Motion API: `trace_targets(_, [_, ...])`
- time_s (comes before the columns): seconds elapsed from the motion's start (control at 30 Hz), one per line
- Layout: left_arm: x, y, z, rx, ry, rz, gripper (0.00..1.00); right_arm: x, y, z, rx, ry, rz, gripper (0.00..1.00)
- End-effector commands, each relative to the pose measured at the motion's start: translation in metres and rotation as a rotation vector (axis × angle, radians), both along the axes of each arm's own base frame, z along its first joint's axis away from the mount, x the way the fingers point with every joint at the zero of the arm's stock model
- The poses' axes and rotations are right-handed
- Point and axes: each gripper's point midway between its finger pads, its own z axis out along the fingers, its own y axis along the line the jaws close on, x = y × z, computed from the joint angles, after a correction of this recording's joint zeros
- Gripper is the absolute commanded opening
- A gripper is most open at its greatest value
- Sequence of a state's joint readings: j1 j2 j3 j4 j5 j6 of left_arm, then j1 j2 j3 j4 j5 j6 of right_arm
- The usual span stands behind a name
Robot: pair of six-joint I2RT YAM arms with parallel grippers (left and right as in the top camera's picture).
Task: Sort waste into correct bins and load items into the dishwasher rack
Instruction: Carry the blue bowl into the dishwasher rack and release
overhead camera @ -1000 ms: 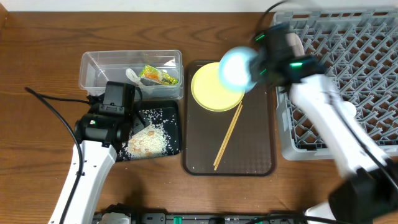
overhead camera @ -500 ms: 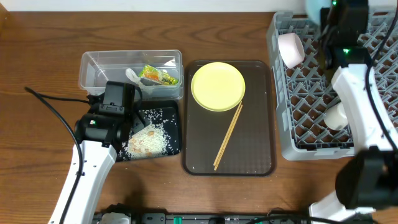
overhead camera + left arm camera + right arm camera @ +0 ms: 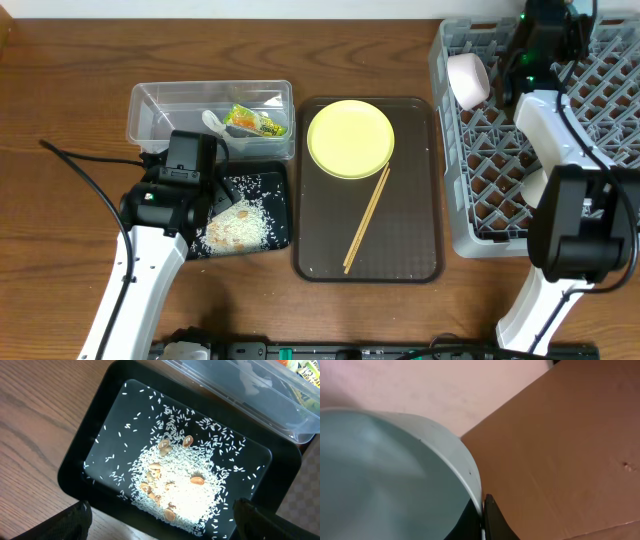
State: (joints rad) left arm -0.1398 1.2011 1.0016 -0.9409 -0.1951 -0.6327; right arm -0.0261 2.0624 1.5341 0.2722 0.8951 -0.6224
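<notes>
right pincer [image 3: 481,515] clamps bowl [image 3: 385,475] rim | over rack [image 3: 600,120] top edge, frame upper right | left pincer [image 3: 165,517] spread wide over tray [image 3: 107,410]

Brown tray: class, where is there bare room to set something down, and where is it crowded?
Bare: the strip between chopsticks and the right rim of the brown tray, and the lower-left corner beside the chopsticks. Crowded: the top, filled by the yellow plate.

Wooden counter [image 3: 60,60] left of the clear rectangular plastic tub [image 3: 135,100] lies open. Over the grey lattice plastic crate [image 3: 480,215] — the white right arm [image 3: 548,122] blocks.
</notes>
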Motion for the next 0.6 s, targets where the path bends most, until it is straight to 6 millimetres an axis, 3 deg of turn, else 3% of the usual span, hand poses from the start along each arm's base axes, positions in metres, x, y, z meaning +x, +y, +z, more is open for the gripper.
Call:
trace_targets(0.0, [0.003, 0.004, 0.006, 0.014, -0.016, 0.026, 0.92, -0.006, -0.017, -0.019, -0.025, 0.054, -0.067, 0.01])
trace_targets(0.37, [0.003, 0.004, 0.006, 0.014, -0.016, 0.026, 0.92, -0.014, -0.019, -0.053, 0.039, 0.074, -0.128, 0.01])
trace_targets(0.57, [0.003, 0.004, 0.006, 0.014, -0.016, 0.026, 0.92, -0.022, 0.003, -0.079, 0.094, 0.152, -0.121, 0.01])
